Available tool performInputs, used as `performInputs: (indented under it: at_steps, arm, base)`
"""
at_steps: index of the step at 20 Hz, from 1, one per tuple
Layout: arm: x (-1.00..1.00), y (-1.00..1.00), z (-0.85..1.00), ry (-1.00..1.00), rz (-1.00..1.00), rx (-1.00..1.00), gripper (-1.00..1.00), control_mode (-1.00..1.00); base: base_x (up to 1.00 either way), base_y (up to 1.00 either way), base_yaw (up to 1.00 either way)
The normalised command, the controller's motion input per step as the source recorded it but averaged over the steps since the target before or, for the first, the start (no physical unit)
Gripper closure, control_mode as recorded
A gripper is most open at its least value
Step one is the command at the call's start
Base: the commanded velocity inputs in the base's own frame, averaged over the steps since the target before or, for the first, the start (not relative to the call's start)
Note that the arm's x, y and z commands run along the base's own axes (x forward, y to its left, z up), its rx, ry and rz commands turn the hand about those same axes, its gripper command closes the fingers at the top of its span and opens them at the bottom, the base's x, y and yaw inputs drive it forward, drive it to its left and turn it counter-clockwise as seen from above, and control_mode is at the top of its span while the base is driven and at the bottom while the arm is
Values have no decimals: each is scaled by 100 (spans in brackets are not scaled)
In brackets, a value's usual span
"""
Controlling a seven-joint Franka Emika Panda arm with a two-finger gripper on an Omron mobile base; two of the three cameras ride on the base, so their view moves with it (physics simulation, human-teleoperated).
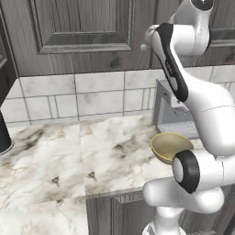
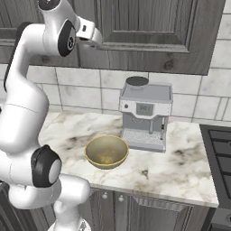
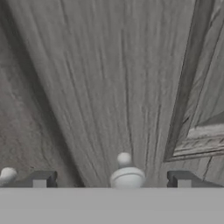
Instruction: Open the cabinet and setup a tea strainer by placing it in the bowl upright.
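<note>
Here, the cabinet [image 1: 82,32] was a large dark grey wood-grain unit mounted above the tiled backsplash [image 1: 92,98], with raised-panel doors that stood shut. In the hand view, a small round silver knob [image 3: 126,175] projected from the door face, and a second knob [image 3: 7,176] showed at the far left edge. The gripper [image 3: 111,179] faced the door with its two dark finger tips spread wide apart, the nearer knob lying between them and nothing grasped. In the left base view, the second knob [image 1: 143,47] appeared just beside the white hand, at its door's lower corner.

The bowl [image 2: 107,151], shallow, smooth and of a dull golden-olive colour, sat upright on the marble counter [image 2: 180,162], near its front edge and just beside the grey coffee machine [image 2: 145,118]. Its hollow held nothing. In the left base view, the bowl [image 1: 167,146] was partly hidden behind the arm.
</note>
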Motion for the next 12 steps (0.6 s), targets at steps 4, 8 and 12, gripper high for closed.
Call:
performInputs:
  at_steps: [4, 8, 12]
  arm:
    - [29, -14, 0, 10, 9, 0, -100, -100]
    - [26, -9, -2, 4, 7, 0, -100, -100]
    - [27, 0, -14, 3, 3, 0, -100, -100]
  base:
    - [0, 0, 0]
    - [0, 0, 0]
    - [0, 0, 0]
